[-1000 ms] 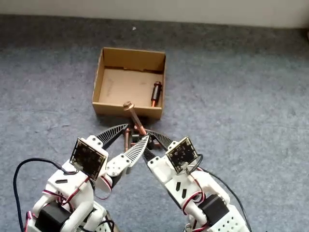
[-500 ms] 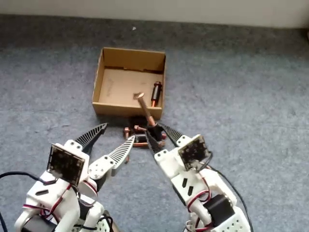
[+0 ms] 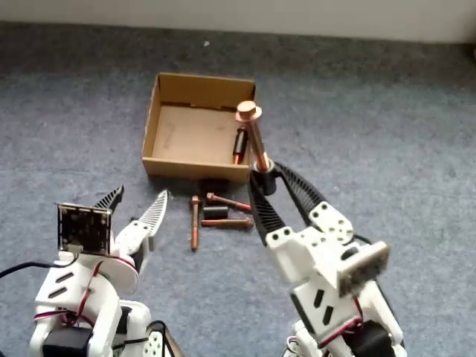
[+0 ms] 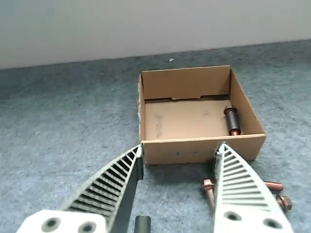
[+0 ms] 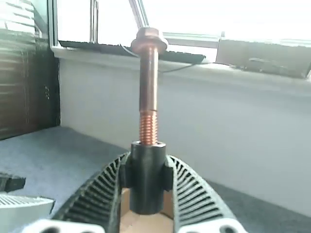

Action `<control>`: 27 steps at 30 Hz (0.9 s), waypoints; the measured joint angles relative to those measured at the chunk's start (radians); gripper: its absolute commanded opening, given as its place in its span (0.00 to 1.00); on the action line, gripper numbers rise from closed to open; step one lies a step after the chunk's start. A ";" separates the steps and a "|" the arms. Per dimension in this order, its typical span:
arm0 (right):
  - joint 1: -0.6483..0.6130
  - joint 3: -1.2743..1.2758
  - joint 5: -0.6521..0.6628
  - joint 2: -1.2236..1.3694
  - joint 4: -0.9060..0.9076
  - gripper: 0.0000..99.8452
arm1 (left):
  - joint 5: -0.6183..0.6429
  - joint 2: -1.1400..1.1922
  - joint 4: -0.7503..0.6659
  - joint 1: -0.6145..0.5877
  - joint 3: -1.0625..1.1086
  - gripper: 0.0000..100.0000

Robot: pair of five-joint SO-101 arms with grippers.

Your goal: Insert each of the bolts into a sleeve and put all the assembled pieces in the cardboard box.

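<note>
hovering just short of the cardboard box [image 3: 197, 168] on its near side, toward its left corner, the left gripper [image 3: 141, 193] has its two fingers spread wide with nothing between them; in the left wrist view the same gripper [image 4: 180, 148] frames the front wall of the box [image 4: 194, 151]. the box sits open-topped on the grey carpet [image 3: 372, 111], and one assembled piece [image 3: 240, 143], a bolt seated in a dark sleeve, lies inside against the box's right wall [image 4: 231, 120]. on the carpet just in front of the box's front wall lie three loose bolts [image 3: 195, 222] clustered together, with a loose sleeve [image 3: 215, 213] among them and a second dark sleeve [image 3: 216, 184] almost touching the wall. above the box's front-right corner, the right gripper [image 3: 264, 175] is clamped on a black sleeve [image 5: 146, 184], which it holds upright; a copper bolt [image 5: 148, 82] stands in that sleeve threads down, its flanged head uppermost and most of its shank out above the sleeve's rim, raised over the box's right side [image 3: 251, 134].
</note>
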 measured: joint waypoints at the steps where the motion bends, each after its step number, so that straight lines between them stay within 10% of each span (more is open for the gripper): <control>1: 0.000 -0.023 0.000 -0.002 0.000 0.01 | 0.000 0.000 0.000 -0.021 0.009 0.25; 27: 0.002 0.276 0.107 0.262 -0.385 0.01 | -0.002 0.009 -0.003 -0.229 0.281 0.25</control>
